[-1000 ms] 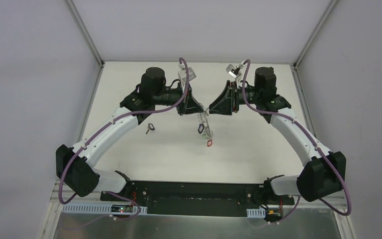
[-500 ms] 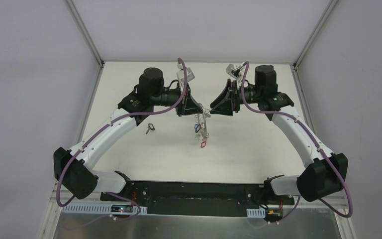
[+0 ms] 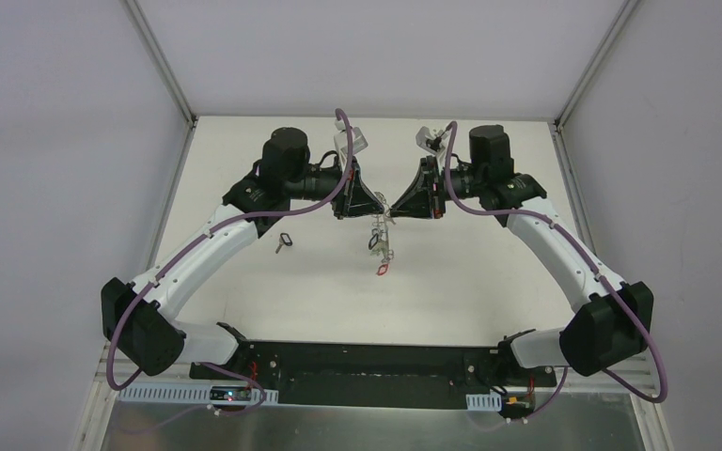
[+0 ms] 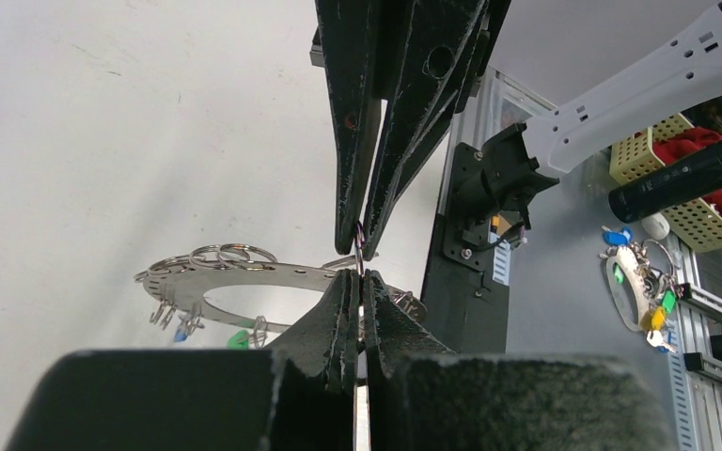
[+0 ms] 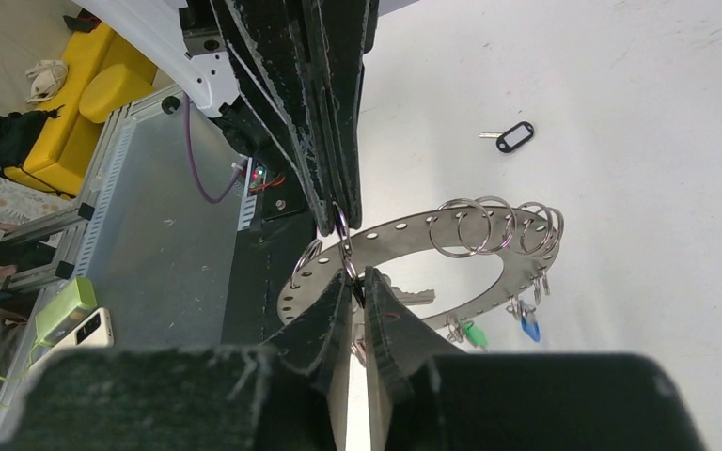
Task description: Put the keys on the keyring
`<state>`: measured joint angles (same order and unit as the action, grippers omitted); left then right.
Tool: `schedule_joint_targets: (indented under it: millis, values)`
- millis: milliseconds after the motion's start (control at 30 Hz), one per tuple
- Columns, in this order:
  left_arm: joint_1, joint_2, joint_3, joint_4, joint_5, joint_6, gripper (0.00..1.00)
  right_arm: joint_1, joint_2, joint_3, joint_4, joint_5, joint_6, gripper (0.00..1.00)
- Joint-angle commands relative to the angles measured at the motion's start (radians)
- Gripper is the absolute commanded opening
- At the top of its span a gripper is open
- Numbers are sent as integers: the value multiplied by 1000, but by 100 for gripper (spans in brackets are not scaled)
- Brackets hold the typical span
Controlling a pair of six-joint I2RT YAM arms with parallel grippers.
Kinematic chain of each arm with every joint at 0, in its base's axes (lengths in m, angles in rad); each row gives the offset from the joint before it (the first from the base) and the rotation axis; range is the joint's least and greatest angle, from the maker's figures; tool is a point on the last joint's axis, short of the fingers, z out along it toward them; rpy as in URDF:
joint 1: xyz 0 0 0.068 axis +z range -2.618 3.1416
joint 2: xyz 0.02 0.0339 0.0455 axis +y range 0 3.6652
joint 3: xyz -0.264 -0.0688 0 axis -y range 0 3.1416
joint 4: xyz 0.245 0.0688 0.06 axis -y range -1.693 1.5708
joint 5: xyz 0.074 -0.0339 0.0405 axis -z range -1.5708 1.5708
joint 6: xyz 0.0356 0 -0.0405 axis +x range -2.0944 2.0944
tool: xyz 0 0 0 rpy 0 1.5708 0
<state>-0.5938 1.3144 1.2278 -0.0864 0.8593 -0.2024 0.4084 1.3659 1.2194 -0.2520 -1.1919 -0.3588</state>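
**Both claws nose to nose on the keyring, mid-air**

Top camera: the two arms reach in and meet over the middle of the table (image 3: 489,272). The left gripper (image 3: 376,210) and right gripper (image 3: 395,209) are tip to tip. The keyring (image 3: 381,240) dangles right under them, off the tabletop, with a red tag (image 3: 383,268) at its low end. One loose key (image 3: 283,242) with a black tag lies on the table, well off toward the left arm.

Left wrist cam: the left gripper (image 4: 358,296) is squeezed flat together, just a thin bit of wire between its fingers. The right gripper (image 4: 365,240) comes in from above, tips nearly on the same spot. The keyring (image 4: 244,279) is a flat metal band full of holes, carrying small split rings (image 4: 221,254), with a blue tag (image 4: 181,333) and green tag (image 4: 238,339) below.

Right wrist cam: the right gripper (image 5: 358,287) is down to a narrow slit, nipped on one small wire ring hanging in the keyring (image 5: 414,225). The left gripper (image 5: 338,211) pinches that same ring from the other end. The loose key (image 5: 513,137) sits apart on the table.
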Motion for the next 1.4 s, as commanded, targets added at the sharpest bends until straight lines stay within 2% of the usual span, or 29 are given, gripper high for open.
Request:
schedule_joint_targets:
  millis: [0,233,267,300,533,633,833,967,1367]
  values:
    - [12,-31,8,65,18,-19,0,4,-19,15,-6,-7,-49,8]
    - [17,-21,26,59,4,-15,0,10,-33,-11,-10,18,-60,4]
    - [17,-182,28,59,4,-14,0,14,-33,-15,-7,21,-58,4]
    - [17,-39,28,60,5,-14,0,15,-30,-22,-3,22,-54,4]
    - [17,-13,21,84,34,-22,0,45,-12,-45,31,32,-18,7]
    - [17,-16,14,82,42,-15,0,50,-6,-39,32,30,-10,12]
    - [17,-24,3,83,47,-7,0,50,-16,-36,20,46,-15,33]
    - [17,-26,-6,83,53,-13,0,33,-38,-12,2,41,-17,42]
    - [17,-35,-36,140,72,-56,0,-1,-52,74,-18,56,18,44]
